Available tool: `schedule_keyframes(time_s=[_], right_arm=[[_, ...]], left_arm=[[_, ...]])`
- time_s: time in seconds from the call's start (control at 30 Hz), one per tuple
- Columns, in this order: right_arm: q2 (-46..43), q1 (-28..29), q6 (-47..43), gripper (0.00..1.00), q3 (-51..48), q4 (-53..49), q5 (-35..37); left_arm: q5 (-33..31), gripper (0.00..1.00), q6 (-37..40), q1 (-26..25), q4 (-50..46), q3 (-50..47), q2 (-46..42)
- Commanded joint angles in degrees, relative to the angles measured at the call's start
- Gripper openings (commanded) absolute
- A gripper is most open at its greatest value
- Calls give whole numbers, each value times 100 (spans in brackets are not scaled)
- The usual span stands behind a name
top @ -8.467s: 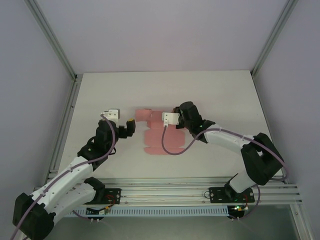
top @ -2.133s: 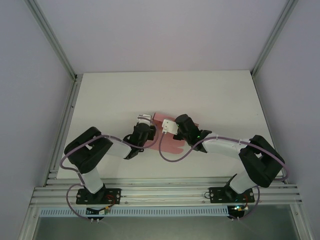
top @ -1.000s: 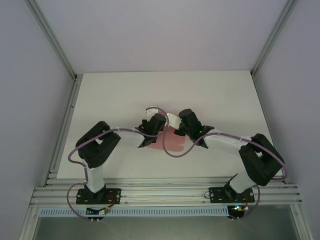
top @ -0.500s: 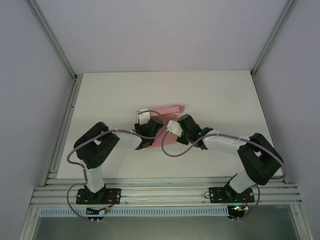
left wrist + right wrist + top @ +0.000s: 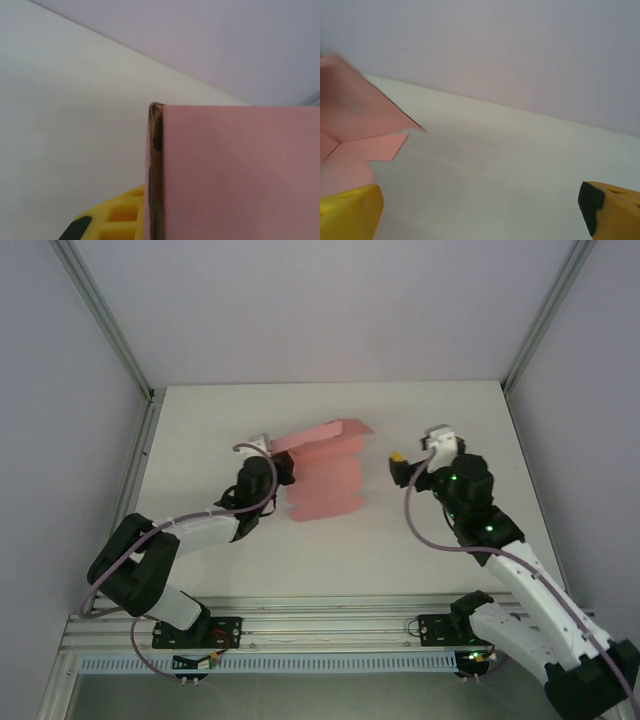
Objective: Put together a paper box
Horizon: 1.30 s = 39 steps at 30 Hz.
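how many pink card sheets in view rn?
1. The paper box sits in the middle of the table, far end raised, its left edge pinched by the left gripper. No second sheet shows under it.

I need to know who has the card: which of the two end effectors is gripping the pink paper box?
The left end effector, shut on the paper box's left edge; the right end effector stands open, apart from it.

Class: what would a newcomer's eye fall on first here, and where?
The pink paper box, a partly folded sheet with its far flap raised, at the middle of the table. The left gripper is shut on its left edge; the right gripper stands open to its right, clear of it.
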Motion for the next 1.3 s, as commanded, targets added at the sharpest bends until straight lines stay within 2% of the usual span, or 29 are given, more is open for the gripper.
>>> schedule_keyframes(time_s=[0.0, 0.17, 0.23, 0.33, 0.47, 0.6, 0.77, 0.9, 1.03, 1.13, 1.27], right_arm=[[-243, -412, 1346, 100, 208, -747, -142], [267, -1041, 1877, 100, 579, -1406, -526], [718, -1224, 1972, 100, 714, -1454, -904], [1302, -1281, 1934, 100, 840, -1055, -1677], [1888, -1188, 1866, 100, 1059, -197, -3312], [2526, -825, 1527, 100, 1550, -159, -3560], [3208, -690, 1243, 100, 1890, 3, -4185], [3522, -511, 879, 99, 2065, -204, -4936], [3524, -388, 678, 98, 1924, -359, -5618], [3595, -224, 794, 96, 1784, -204, -6186], [3789, -59, 823, 93, 1810, -218, -6400]], left_arm=[[2618, 0, -935, 386, 2071, -335, 324], [4703, 0, -1796, 445, 3662, 229, 1189], [5120, 0, -2109, 438, 3672, 563, 1432], [5227, 0, -2098, 404, 3647, 668, 1431], [5198, 0, -1943, 389, 3103, 702, 1189], [5212, 0, -1250, 200, 2045, 842, 1034], [5518, 0, -748, -86, 1543, 1021, 948], [5036, 0, -266, -183, 642, 1096, 683], [3766, 0, 616, -425, -694, 1211, 184], [3089, 0, 961, -648, -1038, 1305, -87], [2570, 0, 1098, -855, -1447, 1546, -186]])
